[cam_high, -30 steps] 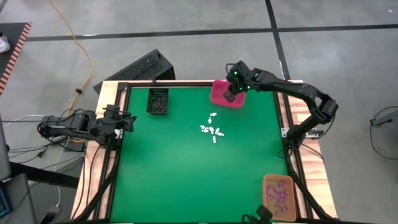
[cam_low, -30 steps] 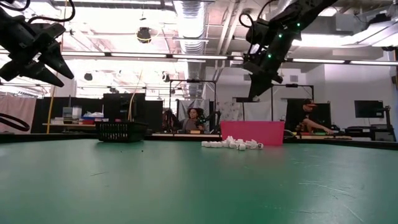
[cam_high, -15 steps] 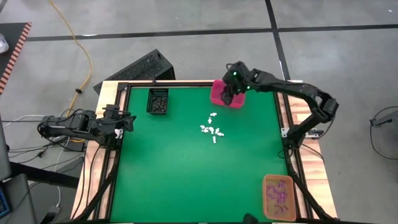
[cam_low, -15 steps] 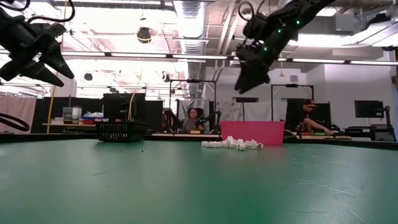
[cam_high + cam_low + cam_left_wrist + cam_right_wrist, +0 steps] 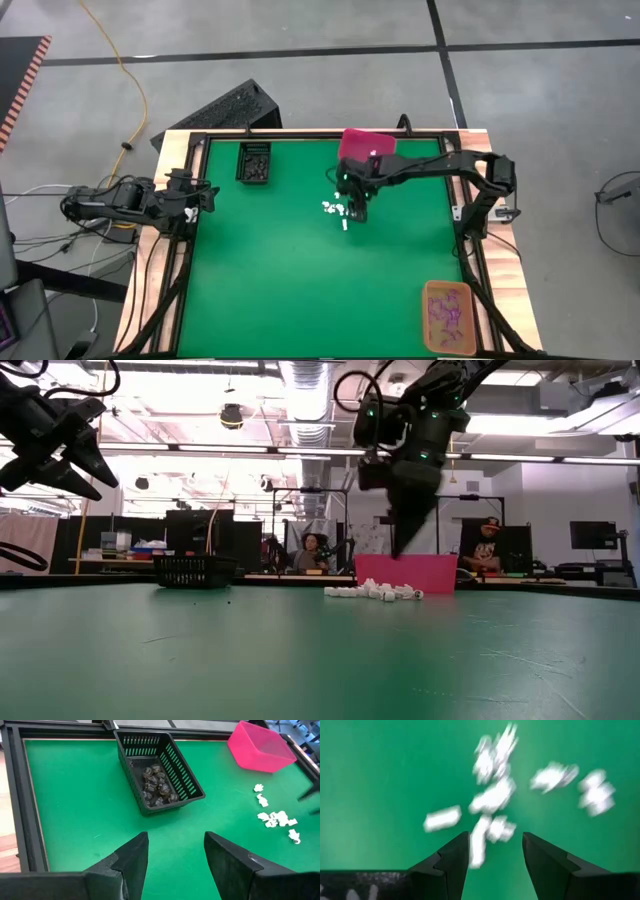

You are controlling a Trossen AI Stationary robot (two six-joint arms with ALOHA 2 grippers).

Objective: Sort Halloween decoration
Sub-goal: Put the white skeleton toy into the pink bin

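- Right gripper [image 5: 352, 207] hangs over the middle of the green table [image 5: 300, 290], directly above the cluster of white trinkets [image 5: 340, 208]; its two fingers [image 5: 451, 860] are spread apart with nothing between them; in the low view the gripper [image 5: 403, 540] points down and is clearly above the table surface, not touching the pieces.
- White trinkets lie loose on the mat, close together in a small group, near the pink bin [image 5: 366, 145] but apart from it; in the right wrist view they [image 5: 492, 797] show just beyond the fingertips.
- Pink bin stands at the far edge of the table; what is inside it I cannot tell.
- Black basket [image 5: 253, 163] stands at the far edge toward the left side; dark trinkets [image 5: 157, 785] lie inside it on the bottom.
- Orange bin [image 5: 447, 315] stands at the near right corner; purple trinkets [image 5: 448, 310] lie inside it.
- Left gripper [image 5: 205, 199] waits at the left edge of the table, raised above it; its fingers [image 5: 132, 855] are spread and hold nothing.
- Two persons [image 5: 312, 552] sit in the room behind the table.
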